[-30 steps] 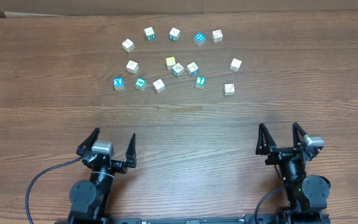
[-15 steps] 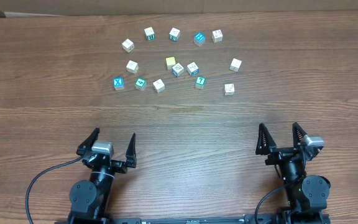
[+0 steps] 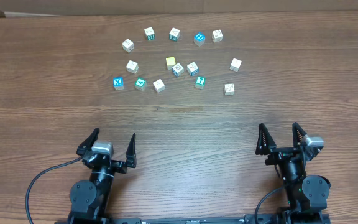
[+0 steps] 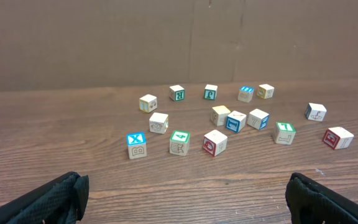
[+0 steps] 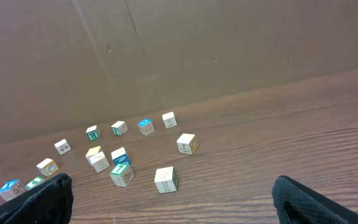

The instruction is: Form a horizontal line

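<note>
I see the little blocks [image 3: 178,68] spread in a loose bunch at the 12 o'clock side of the table [image 3: 42,93], not yet in a line. A blue X block [image 3: 119,83] sits at the 9 o'clock end of the bunch. A yellow block [image 3: 170,61] is near the middle. My left gripper [image 3: 115,132] sits at 7 o'clock, fingers spread wide, holding nothing. My right gripper [image 3: 278,124] sits at 5 o'clock, just as wide and bare. Both are well apart from the blocks.

No change is visible across the interval: left hand [image 3: 114,132], right hand [image 3: 278,124] and the small lettered wooden cubes [image 3: 178,68] on the brown wood-grain worktop [image 3: 55,93] occupy their earlier positions.
</note>
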Robot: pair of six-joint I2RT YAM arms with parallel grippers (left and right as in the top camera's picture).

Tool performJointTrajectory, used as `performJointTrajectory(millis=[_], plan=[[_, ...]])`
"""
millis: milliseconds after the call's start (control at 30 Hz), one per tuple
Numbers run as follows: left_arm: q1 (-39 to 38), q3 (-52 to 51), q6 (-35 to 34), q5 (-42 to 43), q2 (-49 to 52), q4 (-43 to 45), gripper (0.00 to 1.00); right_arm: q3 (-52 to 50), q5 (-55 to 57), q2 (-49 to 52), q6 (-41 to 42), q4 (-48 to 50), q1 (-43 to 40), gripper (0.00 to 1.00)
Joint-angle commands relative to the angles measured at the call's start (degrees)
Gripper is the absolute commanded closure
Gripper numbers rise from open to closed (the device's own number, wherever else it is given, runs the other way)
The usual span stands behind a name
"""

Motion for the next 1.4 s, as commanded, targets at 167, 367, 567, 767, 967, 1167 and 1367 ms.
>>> performJointTrajectory(millis=[167, 367, 567, 767, 967, 1167, 1367], plan=[[-0.31, -0.22, 1.27, -0.57, -0.61, -0.11, 0.01, -0.57, -0.09, -0.63, -0.07, 0.31, -0.22, 0.00], [-0.31, -0.22, 1.27, -0.57, -0.61, -0.11, 0.00, -0.57, -0.09, -0.63, -0.07, 0.31, -0.22, 0.00], [-0.31, -0.22, 1.27, -0.57, -0.61, -0.11, 0.01, -0.57, -0.11, -0.63, -0.07, 0.31, -0.22, 0.00], [-0.31, -0.22, 1.27, -0.55, -0.61, -0.11, 0.00, -0.57, -0.09, -0.63, -0.07, 0.31, -0.22, 0.00], [-0.31, -0.22, 1.27, -0.57, -0.61, -0.11, 0.00, -0.57, -0.11, -0.63, -0.07, 0.31, -0.22, 0.00], [-0.31, -0.22, 1.27, -0.57, -0.61, -0.11, 0.00, -0.57, -0.09, -0.63, -0.07, 0.31, -0.22, 0.00], [-0.31, -0.22, 1.29, -0.59, -0.61, -0.04, 0.00, -0.57, -0.09, -0.63, -0.07, 0.31, -0.22, 0.00]])
